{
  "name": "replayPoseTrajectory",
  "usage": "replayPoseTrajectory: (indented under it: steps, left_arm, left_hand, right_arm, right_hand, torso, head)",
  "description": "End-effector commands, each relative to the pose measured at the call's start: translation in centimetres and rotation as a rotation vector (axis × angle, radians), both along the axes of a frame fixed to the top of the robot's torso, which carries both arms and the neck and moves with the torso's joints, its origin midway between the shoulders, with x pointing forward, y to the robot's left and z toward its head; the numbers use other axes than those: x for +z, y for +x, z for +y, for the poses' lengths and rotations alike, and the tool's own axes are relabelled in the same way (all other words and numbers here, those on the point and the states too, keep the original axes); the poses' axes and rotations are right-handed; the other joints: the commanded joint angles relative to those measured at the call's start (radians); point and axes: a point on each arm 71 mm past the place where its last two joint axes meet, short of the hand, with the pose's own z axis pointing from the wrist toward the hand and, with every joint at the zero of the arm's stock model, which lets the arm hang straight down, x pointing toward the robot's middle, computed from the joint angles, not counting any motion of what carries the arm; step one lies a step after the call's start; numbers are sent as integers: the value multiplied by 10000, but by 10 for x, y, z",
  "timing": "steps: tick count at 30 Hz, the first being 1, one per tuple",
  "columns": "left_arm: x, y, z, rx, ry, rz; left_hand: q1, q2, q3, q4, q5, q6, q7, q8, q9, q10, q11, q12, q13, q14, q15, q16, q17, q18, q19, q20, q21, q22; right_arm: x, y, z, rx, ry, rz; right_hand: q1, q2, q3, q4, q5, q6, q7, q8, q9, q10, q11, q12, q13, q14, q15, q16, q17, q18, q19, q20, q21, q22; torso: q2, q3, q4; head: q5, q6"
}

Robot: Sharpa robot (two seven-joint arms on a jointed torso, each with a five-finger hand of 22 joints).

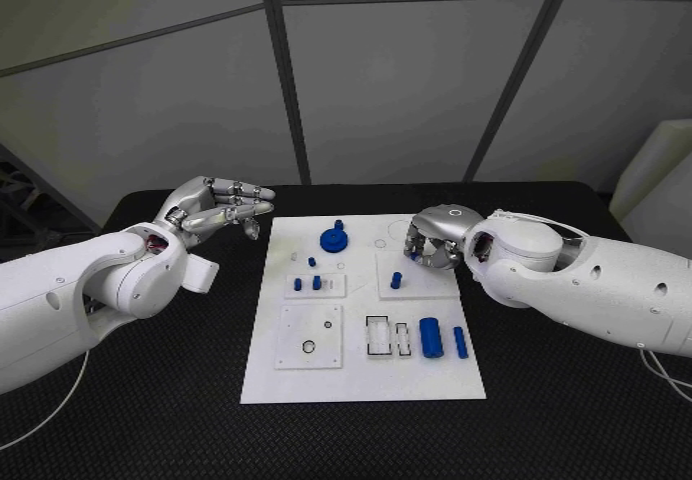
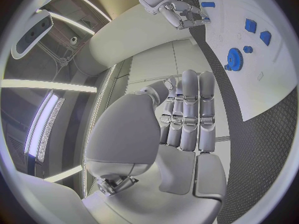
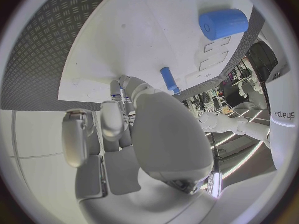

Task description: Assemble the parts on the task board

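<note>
Left hand [image 1: 216,208] hovers over the table [image 1: 144,400] just off the board's [image 1: 289,380] far left corner, fingers straight and side by side, holding nothing; the wrist view shows the same flat hand [image 2: 187,119]. Right hand [image 1: 436,237] sits over the board's far right corner, fingers curled down toward the surface; they grip a small blue peg, and the wrist view [image 3: 118,119] shows it at the fingertips. On the board: a gear [image 1: 333,239] near the far edge at middle, small pegs [image 1: 307,280] on a raised plate left of centre, one peg [image 1: 397,279] standing on the plate right of centre just beside the right hand. Near the right edge lie a thick cylinder [image 1: 430,337] and a thin rod [image 1: 460,342], side by side, next to a rectangular slot [image 1: 378,336]. A plate with a round hole [image 1: 309,346] occupies the near left part.
</note>
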Motion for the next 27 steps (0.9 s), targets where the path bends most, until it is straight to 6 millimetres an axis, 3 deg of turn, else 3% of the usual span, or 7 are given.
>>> replayPoseTrajectory:
  steps: [1,18,27]
  left_arm:
    - [1,0,0,-90,-109,-13]
    - [0,2,2,-15,-64,46]
    - [-1,3,1,2,-163,99]
  left_hand:
    - [-26,37,-53,-11,60,-57,7,-43,-12,-51,6,-63,8,-84,19,-53,-14,-38,-49,1,-34,-9]
    - [-22,39,-54,-19,63,-65,10,-49,-14,-60,9,-67,9,-87,20,-63,-19,-37,-48,2,-45,-16]
    - [-25,42,-58,-23,65,-79,17,-58,-18,-72,15,-72,10,-88,23,-74,-24,-37,-46,3,-56,-23]
  right_arm:
    - [9,-3,5,223,519,-701]
    - [20,-20,6,480,1157,-1050]
    - [32,-46,38,1561,2244,-956]
  right_hand:
    - [-48,46,9,-50,68,67,-15,31,15,50,5,-38,-6,221,-59,5,-27,-73,740,-85,5,2115]
    - [-167,-13,-12,-125,62,82,-15,9,25,59,7,-54,-54,211,-59,5,-59,-71,735,-92,-2,2109]
    - [-199,-38,-15,-159,65,80,-15,-4,27,53,9,-60,-73,200,-64,-19,-105,-72,738,-96,3,2115]
  torso:
    - [-8,-4,-2]
    - [-4,-13,3]
    - [0,-22,21]
  head:
    - [-22,10]
    - [-36,64]
    - [120,25]
